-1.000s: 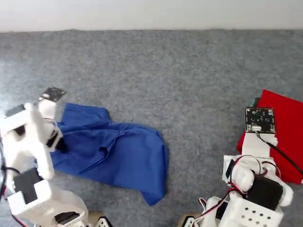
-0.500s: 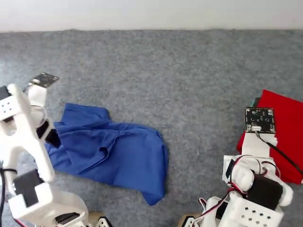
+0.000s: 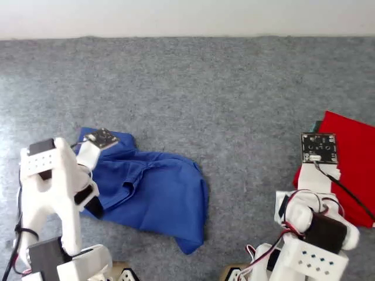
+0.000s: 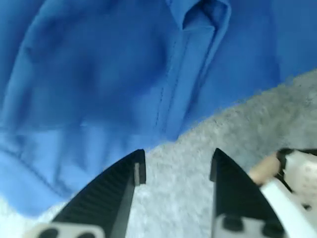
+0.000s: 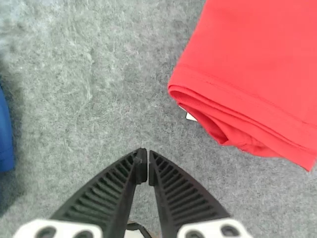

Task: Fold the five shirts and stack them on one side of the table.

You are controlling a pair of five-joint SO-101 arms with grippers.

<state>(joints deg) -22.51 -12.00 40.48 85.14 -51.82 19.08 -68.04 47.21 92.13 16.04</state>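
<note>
The left arm [image 3: 55,175] is standing at the near left corner of the table [image 3: 234,88], leaning over the near left part of the blue shirt [image 3: 152,190]. In its wrist view the left gripper [image 4: 177,166] is hanging with its two dark fingers [image 4: 130,174] spread apart and nothing between them. The tips are hovering over bare grey table, just short of the shirt's near edge. The blue shirt [image 4: 124,74] is spreading out past the tips, rumpled, with a stitched seam running away from the gripper and a fold bunching up at the far end of that seam. From above, the shirt is lying unfolded and creased on the left half of the table, one corner trailing toward the near edge.

The right arm [image 3: 313,225] is sitting at the near right corner. The right gripper [image 5: 147,166] is pointing down at the grey table with its fingers pressed together, gripping nothing. The red shirt [image 5: 247,74] is lying folded just beyond and to one side of the tips, apart from them, its rolled edge facing the gripper and a small white tag [image 5: 190,116] showing under that edge. In the high view the red shirt [image 3: 351,152] is resting at the right edge of the table, well apart from the blue one.

Farther back, a white wall [image 3: 187,17] is running along the table's far edge.
</note>
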